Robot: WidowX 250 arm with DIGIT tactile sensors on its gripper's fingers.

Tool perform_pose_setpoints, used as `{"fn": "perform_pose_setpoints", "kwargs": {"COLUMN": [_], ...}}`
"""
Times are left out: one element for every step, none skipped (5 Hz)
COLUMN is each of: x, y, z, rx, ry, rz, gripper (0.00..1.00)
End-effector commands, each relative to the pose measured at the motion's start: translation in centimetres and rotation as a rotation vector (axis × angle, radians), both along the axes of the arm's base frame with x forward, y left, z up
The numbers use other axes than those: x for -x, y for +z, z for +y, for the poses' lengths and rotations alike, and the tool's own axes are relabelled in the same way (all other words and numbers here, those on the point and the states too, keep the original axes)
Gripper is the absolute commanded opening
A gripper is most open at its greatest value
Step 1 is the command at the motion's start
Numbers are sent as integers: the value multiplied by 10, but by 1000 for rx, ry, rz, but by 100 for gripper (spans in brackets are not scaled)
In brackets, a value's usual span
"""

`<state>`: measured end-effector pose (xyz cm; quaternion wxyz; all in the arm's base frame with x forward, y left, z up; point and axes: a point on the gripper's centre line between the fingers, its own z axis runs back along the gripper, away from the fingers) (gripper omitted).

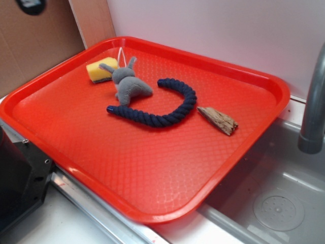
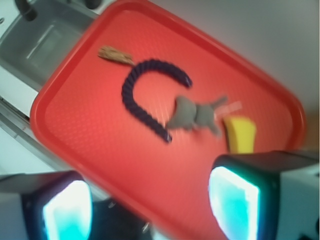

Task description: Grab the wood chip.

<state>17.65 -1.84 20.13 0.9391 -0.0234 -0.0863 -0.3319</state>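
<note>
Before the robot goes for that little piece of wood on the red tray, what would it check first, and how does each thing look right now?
1. Wood chip in sight: ok, it lies flat on the red tray, near the edge beside the sink.
2. Top of the chip free: ok, nothing lies on it.
3. Room around it: ok but tight, the blue rope bends close to one tip; whether they touch, cannot tell.
4. Fingers open and empty: ok, both show apart in the wrist view with nothing between.
5. Gripper above the chip: not ok, it sits far off, across the tray.
6. Toy mouse and yellow sponge clear: ok.
</note>
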Motion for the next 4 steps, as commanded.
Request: {"fn": "perform_pose_setpoints", "kwargs": {"x": [-66, -73, -74, -76], "y": [-45, -61, -78, -97], "z": [-31, -53, -71, -89], "rx": [-38, -39, -18, -17], "ry": [-319, -460, -604, -707], "rz": [-85, -106, -106, -76], "gripper": [100, 100, 100, 100]}}
